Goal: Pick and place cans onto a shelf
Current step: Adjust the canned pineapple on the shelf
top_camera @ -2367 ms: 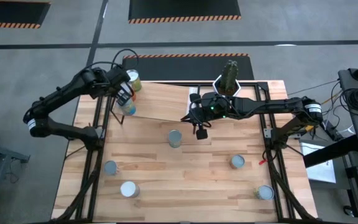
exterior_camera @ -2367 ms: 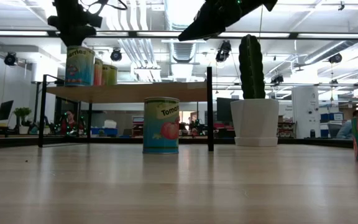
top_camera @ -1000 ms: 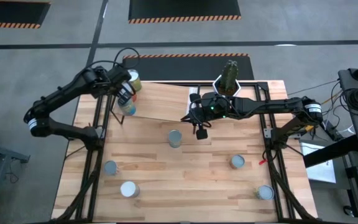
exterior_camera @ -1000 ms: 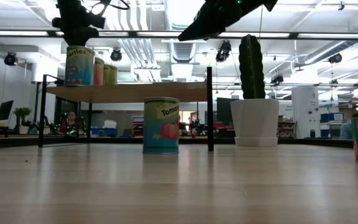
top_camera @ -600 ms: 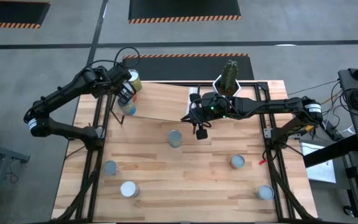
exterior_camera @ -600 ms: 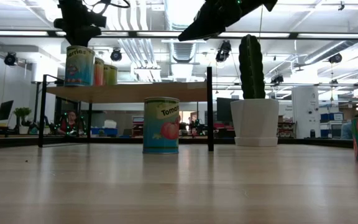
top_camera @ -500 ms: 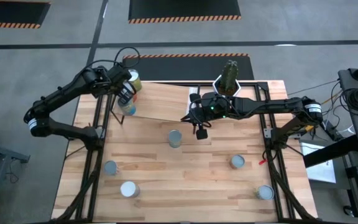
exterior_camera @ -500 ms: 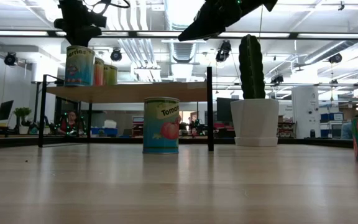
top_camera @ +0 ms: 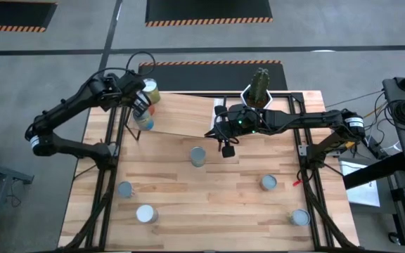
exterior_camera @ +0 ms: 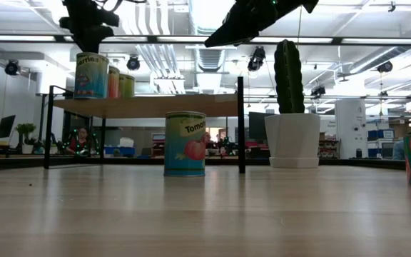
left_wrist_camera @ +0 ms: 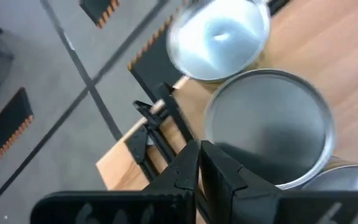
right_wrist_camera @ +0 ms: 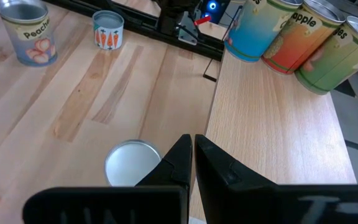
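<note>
Three cans stand in a row on the left end of the raised pale shelf (top_camera: 181, 116): blue (right_wrist_camera: 253, 31), orange (right_wrist_camera: 297, 43) and green (right_wrist_camera: 334, 56). My left gripper (top_camera: 138, 105) is shut just above this row, its fingertips (left_wrist_camera: 197, 158) beside the rim of the middle can's silver top (left_wrist_camera: 267, 124). My right gripper (top_camera: 227, 147) is shut and empty, above the table beside the shelf's near edge. Next to it a tomato-labelled can (exterior_camera: 185, 143) stands on the table (top_camera: 198, 156). Several more cans stand on the tabletop nearer the front. My left gripper's shut fingers come down from above beside the rim of the middle can's top (left_wrist_camera: 219, 134). I cannot tell whether they touch it. The can stands upright on the shelf.
A cactus in a white pot (top_camera: 259, 88) stands at the back by the shelf's right end. Loose cans stand at the front left (top_camera: 124, 189) (top_camera: 145, 213) and the front right (top_camera: 268, 183) (top_camera: 299, 218). Black frame rails run along both table sides.
My left arm has shifted slightly toward the far edge above the shelf's cans, its fingers still shut. The cans and my right arm have kept still.
</note>
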Controlling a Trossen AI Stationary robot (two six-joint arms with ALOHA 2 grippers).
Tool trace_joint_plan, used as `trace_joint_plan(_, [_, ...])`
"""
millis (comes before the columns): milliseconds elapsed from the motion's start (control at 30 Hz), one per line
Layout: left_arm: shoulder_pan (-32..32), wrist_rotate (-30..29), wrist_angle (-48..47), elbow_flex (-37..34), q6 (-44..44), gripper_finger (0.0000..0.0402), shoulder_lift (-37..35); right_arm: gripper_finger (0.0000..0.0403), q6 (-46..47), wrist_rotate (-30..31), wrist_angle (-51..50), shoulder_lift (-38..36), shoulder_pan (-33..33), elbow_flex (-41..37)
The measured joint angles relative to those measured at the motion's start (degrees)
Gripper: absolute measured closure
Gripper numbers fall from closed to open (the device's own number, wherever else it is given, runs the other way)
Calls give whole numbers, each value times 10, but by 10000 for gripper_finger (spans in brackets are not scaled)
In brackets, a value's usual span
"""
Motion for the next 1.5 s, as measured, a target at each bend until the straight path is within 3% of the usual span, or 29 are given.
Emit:
trace_joint_plan(533, [8, 17, 19, -54, -3, 402, -17, 394, 2, 0, 0, 0, 0, -3])
trace_joint_plan(1500, [7, 42, 44, -43, -4, 402, -20, 394, 3, 0, 0, 0, 0, -3])
